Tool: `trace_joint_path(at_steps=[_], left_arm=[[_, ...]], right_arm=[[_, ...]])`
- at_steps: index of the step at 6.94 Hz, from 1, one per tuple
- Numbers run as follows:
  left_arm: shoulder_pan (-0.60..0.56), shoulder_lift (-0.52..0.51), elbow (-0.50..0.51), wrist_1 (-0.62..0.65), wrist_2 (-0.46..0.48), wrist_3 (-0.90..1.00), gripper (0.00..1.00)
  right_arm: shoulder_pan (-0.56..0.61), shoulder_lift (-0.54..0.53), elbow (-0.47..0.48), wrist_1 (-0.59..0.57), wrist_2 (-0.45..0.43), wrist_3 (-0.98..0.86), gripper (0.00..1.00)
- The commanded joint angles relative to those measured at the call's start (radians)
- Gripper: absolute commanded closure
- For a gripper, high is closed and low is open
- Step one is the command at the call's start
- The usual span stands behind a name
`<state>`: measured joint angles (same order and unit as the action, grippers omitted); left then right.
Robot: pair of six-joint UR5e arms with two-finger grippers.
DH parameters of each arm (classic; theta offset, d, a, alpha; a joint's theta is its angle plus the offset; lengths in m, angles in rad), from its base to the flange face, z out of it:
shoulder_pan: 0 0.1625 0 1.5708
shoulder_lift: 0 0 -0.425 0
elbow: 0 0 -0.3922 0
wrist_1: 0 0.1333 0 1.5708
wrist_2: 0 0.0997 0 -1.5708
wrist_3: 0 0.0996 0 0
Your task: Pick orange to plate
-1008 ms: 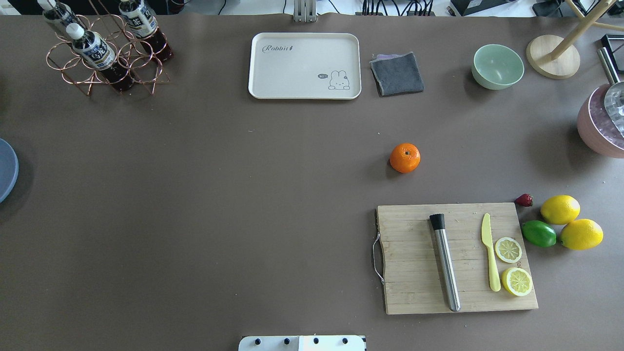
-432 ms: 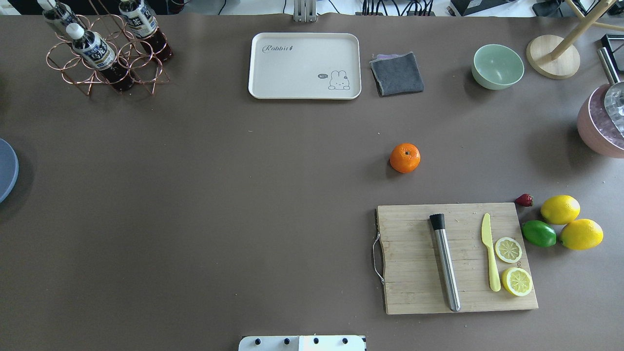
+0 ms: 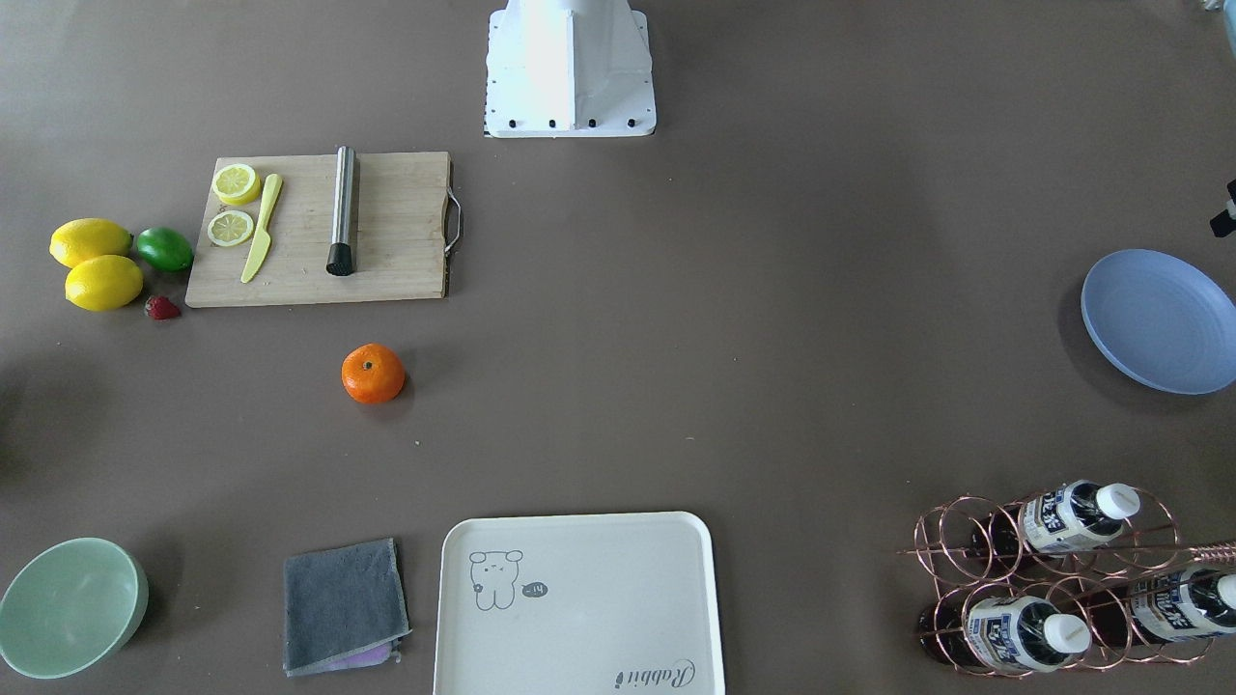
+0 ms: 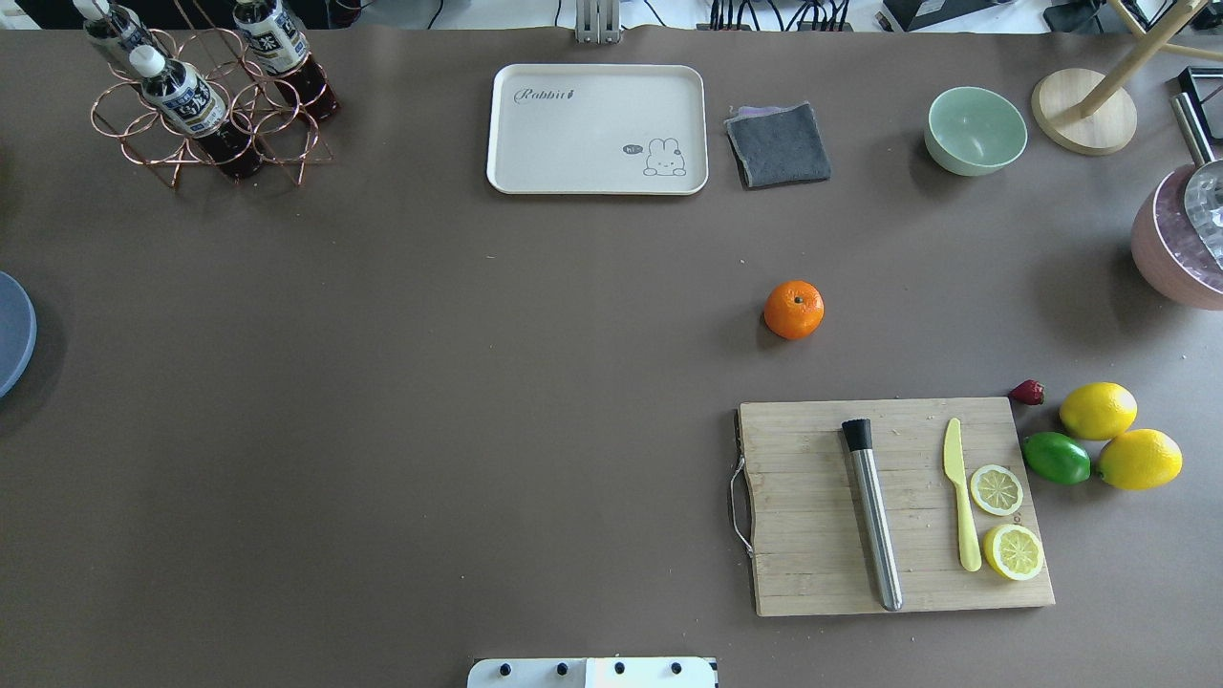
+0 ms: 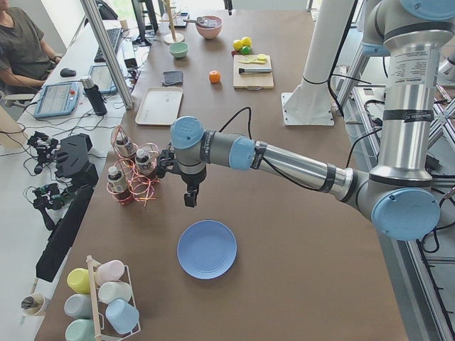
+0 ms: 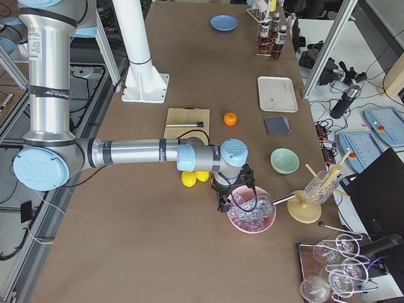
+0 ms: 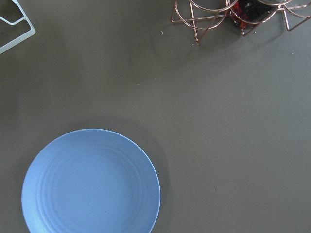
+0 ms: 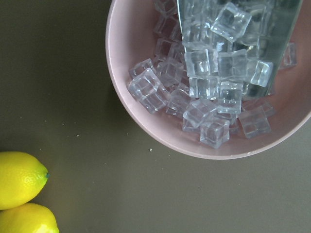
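Orange (image 6: 230, 118) near cutting board (image 6: 187, 121), plate (image 6: 224, 23) well apart

Left arm (image 5: 284, 162) reaches out low and near level; left gripper (image 5: 190, 199) points down above the desk (image 5: 298, 270), just beside the plate (image 5: 207, 249). Right arm (image 6: 132, 151) outstretched likewise, right gripper (image 6: 222, 204) down, well apart from the plate. Both grippers' jaws are open.

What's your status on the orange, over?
Left gripper hangs near plate, right gripper by ice bowl; jaws open. Orange on table, untouched. Nothing crowds it.
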<state>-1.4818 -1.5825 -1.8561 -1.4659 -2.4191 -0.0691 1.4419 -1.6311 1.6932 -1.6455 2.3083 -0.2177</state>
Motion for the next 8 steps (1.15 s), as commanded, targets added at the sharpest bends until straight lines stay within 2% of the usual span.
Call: trace_joint_path(at_steps=[1, 3, 5, 6, 8], left_arm=[[0.002, -0.001, -0.003, -0.001, -0.001, -0.001, 0.03], [0.002, 0.025, -0.008, -0.004, -0.003, 0.003, 0.03], [-0.002, 0.030, -0.005, -0.005, 0.000, 0.002, 0.03], [-0.002, 0.067, 0.020, -0.055, 0.008, 0.005, 0.02], [-0.002, 0.093, 0.270, -0.390, 0.032, 0.002, 0.02]], right_arm=[[-0.003, 0.003, -0.004, 0.000, -0.001, 0.001, 0.00], [-0.005, -0.001, 0.000, 0.000, 0.008, -0.002, 0.00], [-0.005, -0.004, -0.001, 0.000, 0.069, 0.000, 0.00], [-0.005, -0.003, 0.028, 0.001, 0.072, -0.003, 0.00], [-0.015, 0.000, 0.057, 0.001, 0.113, -0.006, 0.00]])
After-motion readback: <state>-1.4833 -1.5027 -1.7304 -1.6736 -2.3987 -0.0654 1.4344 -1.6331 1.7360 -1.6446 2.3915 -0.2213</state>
